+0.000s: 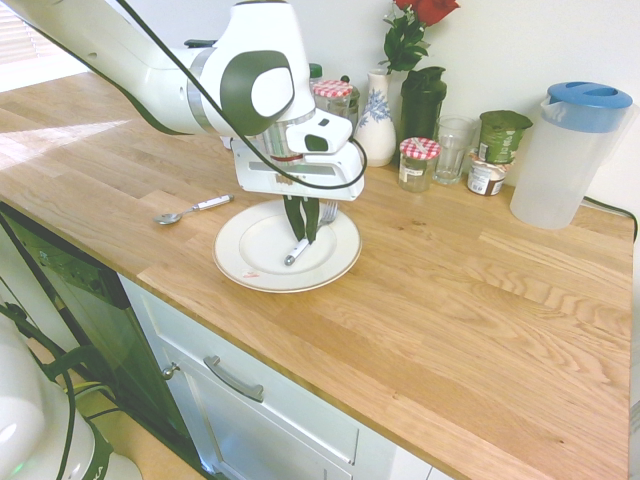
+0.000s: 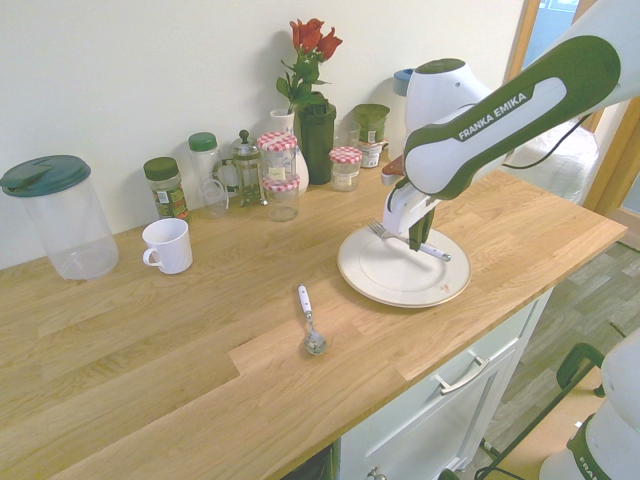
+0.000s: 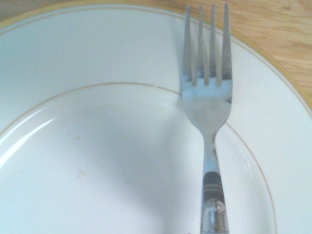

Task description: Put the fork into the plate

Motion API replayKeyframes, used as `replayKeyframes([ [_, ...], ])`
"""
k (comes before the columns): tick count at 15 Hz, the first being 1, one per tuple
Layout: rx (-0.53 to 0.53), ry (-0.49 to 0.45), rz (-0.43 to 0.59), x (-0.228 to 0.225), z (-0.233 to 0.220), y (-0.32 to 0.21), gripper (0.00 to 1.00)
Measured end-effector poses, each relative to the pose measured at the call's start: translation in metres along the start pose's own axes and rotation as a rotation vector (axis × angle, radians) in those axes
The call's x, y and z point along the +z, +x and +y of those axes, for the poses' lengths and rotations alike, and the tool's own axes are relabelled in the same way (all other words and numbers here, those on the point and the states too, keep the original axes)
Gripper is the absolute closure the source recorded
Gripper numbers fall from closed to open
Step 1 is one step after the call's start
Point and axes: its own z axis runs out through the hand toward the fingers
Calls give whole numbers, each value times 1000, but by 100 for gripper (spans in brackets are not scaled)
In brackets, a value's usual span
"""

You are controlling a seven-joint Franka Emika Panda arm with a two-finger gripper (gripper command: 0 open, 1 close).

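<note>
Silver tines on the white-handled fork [image 3: 207, 105] extend over the flat rim of the round white plate [image 1: 243, 245], with the handle above the plate's inner area; contact between fork and plate cannot be determined. The gripper [image 1: 302, 238] is clenched on the fork's handle, fingertips directed downward within the plate's outline. A metal spoon [image 2: 308, 318] with a white handle lies on the wooden worktop [image 1: 440, 330] beside the plate, while glass jars [image 2: 282, 185] and a blue-patterned vase [image 1: 376, 128] containing red roses [image 1: 428, 9] stand near the wall.
</note>
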Motion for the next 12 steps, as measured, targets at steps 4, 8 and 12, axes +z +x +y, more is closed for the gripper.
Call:
replayKeyframes([
  [4,-6,2,-3,-1,6,5,0],
  [8,-17,5,-4,-2,9,8,0],
  [12,5,41,33,-15,19,8,0],
])
